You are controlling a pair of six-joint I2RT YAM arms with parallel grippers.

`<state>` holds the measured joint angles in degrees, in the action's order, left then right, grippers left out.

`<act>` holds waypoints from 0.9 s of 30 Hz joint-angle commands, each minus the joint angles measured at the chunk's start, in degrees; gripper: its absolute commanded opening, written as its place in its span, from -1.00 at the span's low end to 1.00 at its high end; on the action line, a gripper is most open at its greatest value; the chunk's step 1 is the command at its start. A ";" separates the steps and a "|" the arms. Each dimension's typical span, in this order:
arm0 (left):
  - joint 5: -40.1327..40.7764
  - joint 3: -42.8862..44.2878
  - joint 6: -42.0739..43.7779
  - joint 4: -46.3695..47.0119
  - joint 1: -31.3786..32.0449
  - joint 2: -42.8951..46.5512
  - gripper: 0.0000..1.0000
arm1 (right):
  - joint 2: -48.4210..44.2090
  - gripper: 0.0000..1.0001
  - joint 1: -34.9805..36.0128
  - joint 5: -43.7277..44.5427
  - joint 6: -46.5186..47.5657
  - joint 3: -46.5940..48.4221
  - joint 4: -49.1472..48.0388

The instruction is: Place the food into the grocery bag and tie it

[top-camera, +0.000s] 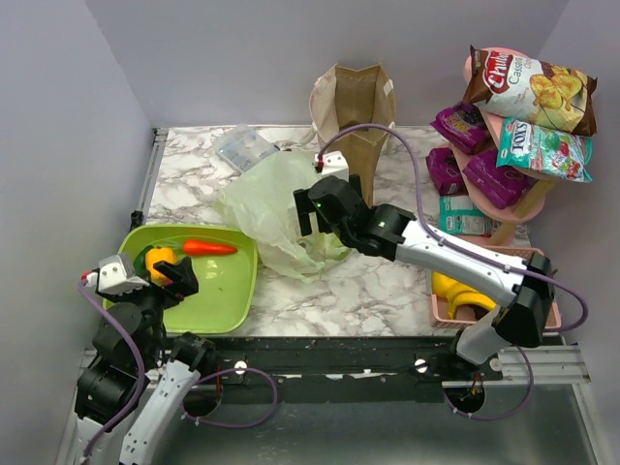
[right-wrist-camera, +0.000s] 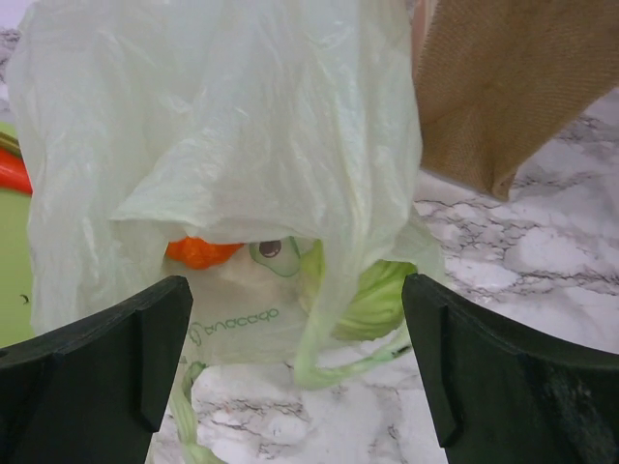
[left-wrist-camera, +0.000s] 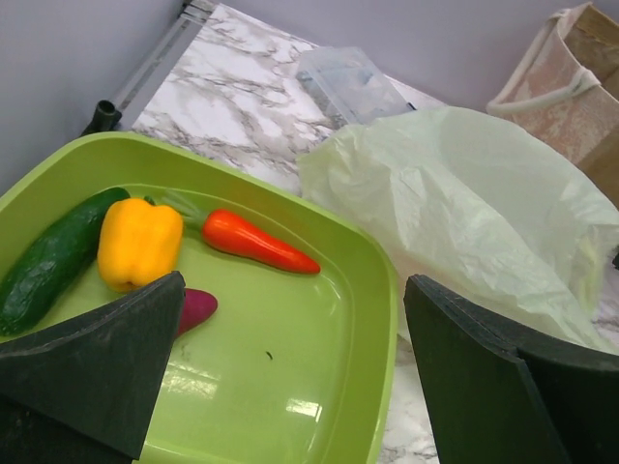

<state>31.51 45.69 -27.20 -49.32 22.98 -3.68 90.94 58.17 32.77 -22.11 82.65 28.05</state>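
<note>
Two grippers, both empty.

The left gripper (left-wrist-camera: 295, 290) hangs with its jaws wide over the green tray (top-camera: 218, 295), at 9 o'clock from the grocery bag (top-camera: 271, 208). I judge it is lined up for the next pick. The tray holds a cucumber (left-wrist-camera: 53, 261), the yellow pepper (left-wrist-camera: 138, 242), a long red-orange piece (left-wrist-camera: 256, 242) and a purple piece (left-wrist-camera: 196, 307) half hidden behind one finger.

The bag lies slumped mid-surface (top-camera: 387, 291), with its mouth towards the arms. The right gripper (right-wrist-camera: 297, 288) sits at that mouth, jaws spread wide and gripping nothing. This is probably a release pose or a reach for the plastic.

The bananas (top-camera: 460, 291) wait on a pink tray (top-camera: 436, 312), at 4 o'clock from the bag. A brown paper bag (top-camera: 354, 116) stands at 1 o'clock.

View notes:
- Only the right wrist view sees inside the bag, where the orange fruit (right-wrist-camera: 198, 253) and cabbage (right-wrist-camera: 372, 295) are already in.
- Only the top view shows the bananas.
- The left wrist view gives the tray contents clearly.
</note>
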 commanded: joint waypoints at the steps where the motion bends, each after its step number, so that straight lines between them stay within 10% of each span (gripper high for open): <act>1: -9.27 4.57 0.88 0.10 -0.24 -4.38 0.97 | -4.63 0.96 0.30 -0.17 1.03 0.77 8.00; 14: -41.99 4.69 -7.88 4.03 0.02 -20.75 0.66 | -11.99 0.96 0.29 -0.54 -1.39 -14.61 6.33; 27: -41.98 -2.67 -12.54 12.11 12.28 -23.58 0.50 | -6.08 0.93 -0.03 -5.11 -0.68 -14.39 1.67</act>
<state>-12.60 45.36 -36.27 -41.10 30.50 -25.28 82.65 58.17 29.89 -22.68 66.81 32.18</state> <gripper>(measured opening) 0.760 0.972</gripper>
